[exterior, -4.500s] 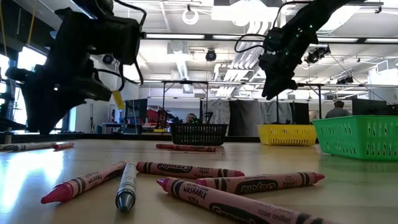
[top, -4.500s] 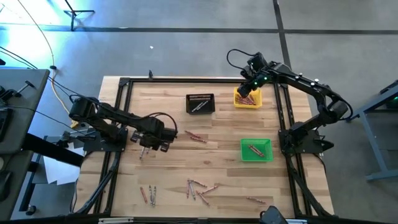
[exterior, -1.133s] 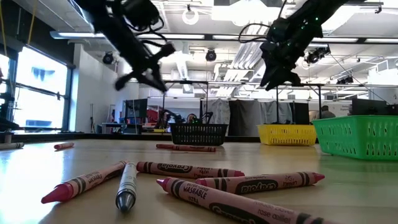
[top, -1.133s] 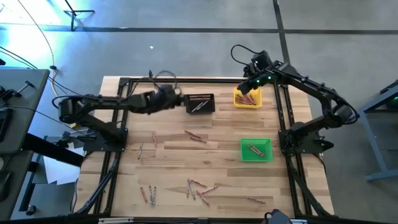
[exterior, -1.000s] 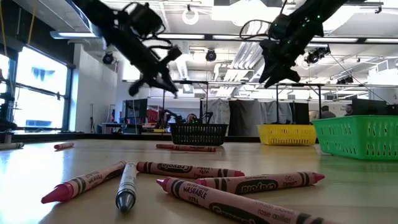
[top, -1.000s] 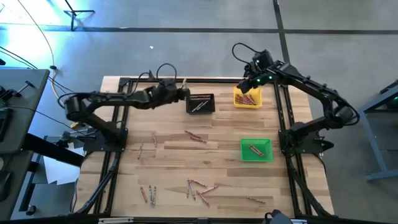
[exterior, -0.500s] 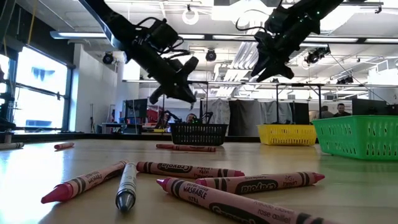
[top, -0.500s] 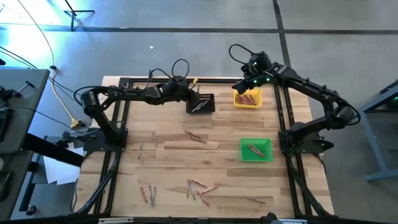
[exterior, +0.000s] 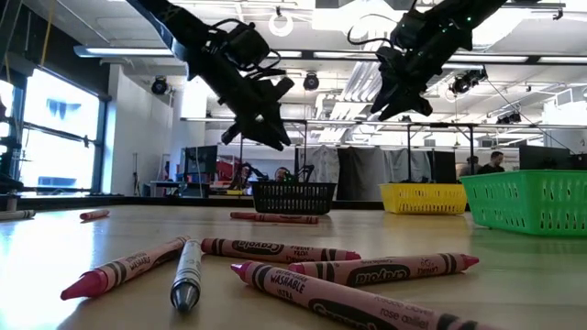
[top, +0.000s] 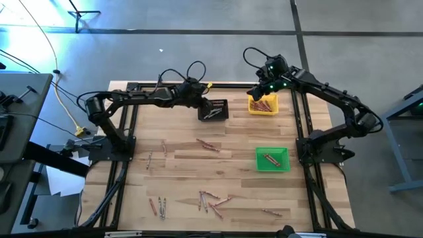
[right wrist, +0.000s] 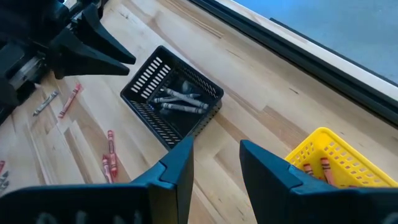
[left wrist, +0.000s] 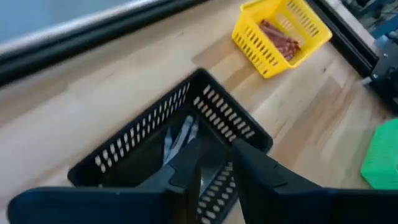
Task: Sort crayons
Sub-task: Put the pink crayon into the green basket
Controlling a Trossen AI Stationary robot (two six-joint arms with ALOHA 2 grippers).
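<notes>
Three small slotted plastic bins on wooden desk: black (top: pixel 213 109) and yellow (top: pixel 263 104) by far edge, green (top: pixel 272 159) near right edge. Thin wax crayons (top: pixel 210 199) lay scattered toward near edge; three grey in black bin. Left gripper (top: pixel 204 102), fingers parted, hung over black bin; right gripper (top: pixel 256 90), fingers spread, empty, beside yellow.

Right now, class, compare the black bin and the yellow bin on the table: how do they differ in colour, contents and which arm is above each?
The black bin is dark and holds grey crayons; the yellow bin is bright and holds reddish crayons. The left gripper hangs at the black bin's edge, while the right gripper hangs by the yellow bin. Both are small slotted baskets along the table's far side.
</notes>
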